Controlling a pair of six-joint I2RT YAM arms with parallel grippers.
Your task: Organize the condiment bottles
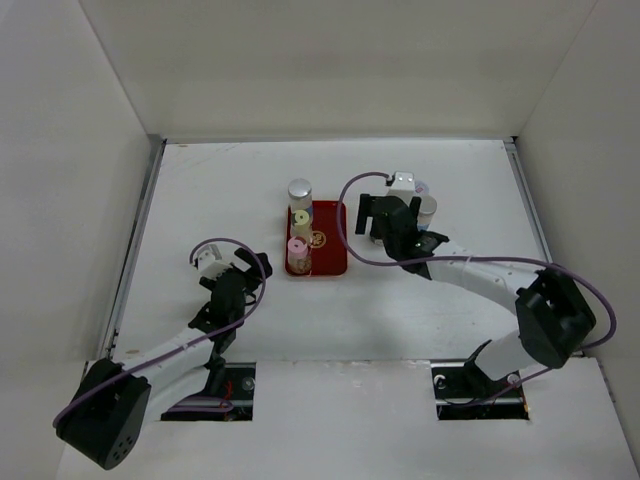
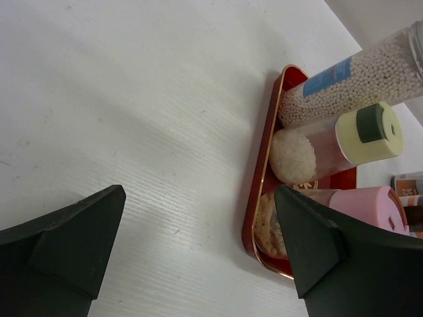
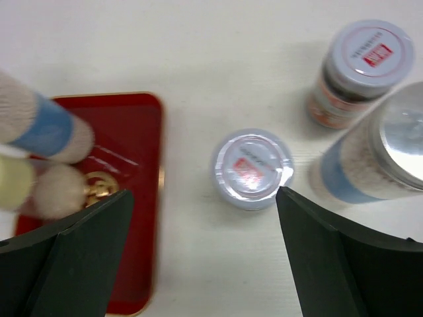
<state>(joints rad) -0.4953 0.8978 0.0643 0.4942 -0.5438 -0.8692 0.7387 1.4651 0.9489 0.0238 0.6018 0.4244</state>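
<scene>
Top external view shows three condiment bottles (image 1: pixel 299 218) standing in a row along the left side of the red tray (image 1: pixel 325 245). The other bottles stand on the table (image 1: pixel 230 190) just right of the tray, partly hidden by the right arm (image 1: pixel 480 275). The right fingers (image 3: pixel 73 257) are wide apart and grip nothing, with a white-capped bottle (image 3: pixel 252 168) just ahead of them beside the tray; the left fingers (image 2: pixel 63 247) are also wide apart and empty, near the tray's left edge.
</scene>
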